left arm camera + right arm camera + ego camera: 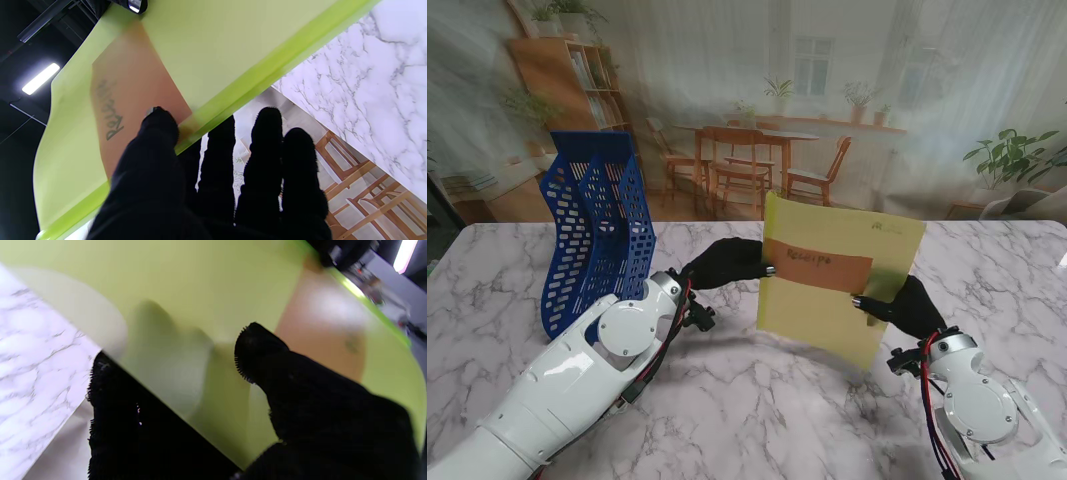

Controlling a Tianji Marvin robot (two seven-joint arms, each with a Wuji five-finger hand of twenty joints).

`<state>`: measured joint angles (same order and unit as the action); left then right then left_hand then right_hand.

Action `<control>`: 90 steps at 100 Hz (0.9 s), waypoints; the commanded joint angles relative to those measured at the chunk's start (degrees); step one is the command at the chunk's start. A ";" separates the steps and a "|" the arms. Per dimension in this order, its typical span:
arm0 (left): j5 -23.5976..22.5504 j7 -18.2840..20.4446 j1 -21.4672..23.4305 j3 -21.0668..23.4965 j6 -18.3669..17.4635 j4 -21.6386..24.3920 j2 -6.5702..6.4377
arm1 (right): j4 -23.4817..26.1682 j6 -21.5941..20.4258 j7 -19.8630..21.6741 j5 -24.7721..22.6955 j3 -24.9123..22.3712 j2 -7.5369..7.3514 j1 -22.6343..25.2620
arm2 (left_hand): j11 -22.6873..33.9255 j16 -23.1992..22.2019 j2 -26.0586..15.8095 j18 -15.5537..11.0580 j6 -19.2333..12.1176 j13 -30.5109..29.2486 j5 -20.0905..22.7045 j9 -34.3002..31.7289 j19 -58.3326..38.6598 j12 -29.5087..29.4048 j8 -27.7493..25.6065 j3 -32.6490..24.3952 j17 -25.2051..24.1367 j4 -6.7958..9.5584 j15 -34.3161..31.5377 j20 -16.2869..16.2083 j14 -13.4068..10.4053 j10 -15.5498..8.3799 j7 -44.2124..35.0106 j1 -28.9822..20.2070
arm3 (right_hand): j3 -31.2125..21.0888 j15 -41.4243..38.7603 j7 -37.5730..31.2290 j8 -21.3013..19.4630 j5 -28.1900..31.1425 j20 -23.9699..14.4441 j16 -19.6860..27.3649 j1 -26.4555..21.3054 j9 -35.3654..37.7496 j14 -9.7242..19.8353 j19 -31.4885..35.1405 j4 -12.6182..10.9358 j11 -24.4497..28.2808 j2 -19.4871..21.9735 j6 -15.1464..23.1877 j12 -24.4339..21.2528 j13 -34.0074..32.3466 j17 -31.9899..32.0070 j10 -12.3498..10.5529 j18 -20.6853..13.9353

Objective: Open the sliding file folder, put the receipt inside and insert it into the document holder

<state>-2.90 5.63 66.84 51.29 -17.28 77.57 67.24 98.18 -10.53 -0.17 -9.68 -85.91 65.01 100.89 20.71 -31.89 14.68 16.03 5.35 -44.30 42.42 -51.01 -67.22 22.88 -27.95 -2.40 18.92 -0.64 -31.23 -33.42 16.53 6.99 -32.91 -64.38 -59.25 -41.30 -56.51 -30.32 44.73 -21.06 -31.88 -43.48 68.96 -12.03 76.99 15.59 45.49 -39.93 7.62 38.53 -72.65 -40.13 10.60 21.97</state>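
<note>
We can read one handwritten word, "Receipt", in dark ink on the brown receipt (818,264) showing through the yellow-green file folder (842,290). In the left wrist view the same word appears on the receipt (133,100), partly hidden. Near the folder's upper right corner we see a small faint printed mark, too small to read.

My arms: glossy white shells, round joint caps, red-and-black cables at each wrist; left hand (724,264) and right hand (910,306) black-gloved.
</note>
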 commanded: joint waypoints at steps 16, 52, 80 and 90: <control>2.29 2.68 0.00 -0.44 0.00 -0.01 0.20 | 1.70 -1.40 -0.86 3.47 -0.41 0.97 1.21 | -11.66 4.91 2.04 -3.27 5.31 8.97 -16.66 23.26 8.39 -10.28 8.21 2.57 -4.06 0.44 8.09 4.21 -0.11 7.32 22.60 16.69 | -4.33 -1.65 -6.27 -3.19 2.96 0.60 0.90 -3.37 0.87 0.87 1.40 -1.61 1.67 2.12 3.59 0.53 -1.65 0.03 -1.13 -0.25; 11.24 4.97 0.09 0.82 4.46 -1.27 1.29 | 3.84 -3.15 0.22 10.02 -1.39 1.21 2.70 | -17.34 11.35 5.59 -6.88 12.12 25.04 -29.74 42.27 23.74 -14.87 7.15 3.18 -10.46 -0.69 14.28 11.43 2.19 10.98 30.14 21.93 | -4.23 -1.66 -6.38 -3.19 2.79 0.52 0.78 -3.45 0.65 0.65 1.59 -1.64 2.01 2.32 3.68 0.53 -1.60 0.37 -1.00 -0.10; 20.55 11.33 -0.10 0.54 5.68 -1.48 1.44 | 3.96 -2.66 0.60 9.10 -1.26 1.05 2.53 | -17.11 13.29 8.50 -8.05 13.12 23.49 -29.81 38.62 25.32 -15.70 7.71 2.88 -7.15 -0.76 13.76 12.37 0.99 11.31 30.70 20.23 | -4.21 -1.69 -6.42 -3.22 2.71 0.39 0.71 -3.47 0.42 0.49 1.75 -1.63 2.23 2.57 3.65 0.59 -1.57 0.63 -0.87 0.03; 23.34 11.97 -0.50 -0.14 5.82 -2.33 2.08 | 3.68 -2.03 0.64 8.84 -0.83 1.04 2.00 | -15.49 13.67 8.89 -8.12 13.26 22.14 -28.49 36.31 25.03 -15.03 7.64 2.72 -6.13 -0.66 13.44 12.29 0.49 9.66 30.19 19.37 | -4.18 -1.66 -6.39 -3.22 2.60 0.35 0.71 -3.53 0.36 0.39 1.78 -1.63 2.31 2.61 3.51 0.62 -1.56 0.66 -0.79 0.10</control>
<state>21.60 17.59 66.76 51.78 -11.75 75.92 68.45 102.02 -13.37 0.38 -1.22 -87.14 65.96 103.24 3.86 -18.99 22.06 11.06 18.29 -20.93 14.73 -13.19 -41.50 7.63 -20.56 -0.37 11.66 -0.63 -17.65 -21.93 17.94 18.32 -3.06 -44.54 -59.25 -41.12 -56.55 -30.80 44.73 -21.03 -31.48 -43.48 68.95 -12.05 76.99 15.59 45.60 -39.94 7.10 38.54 -72.65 -39.71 10.49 22.00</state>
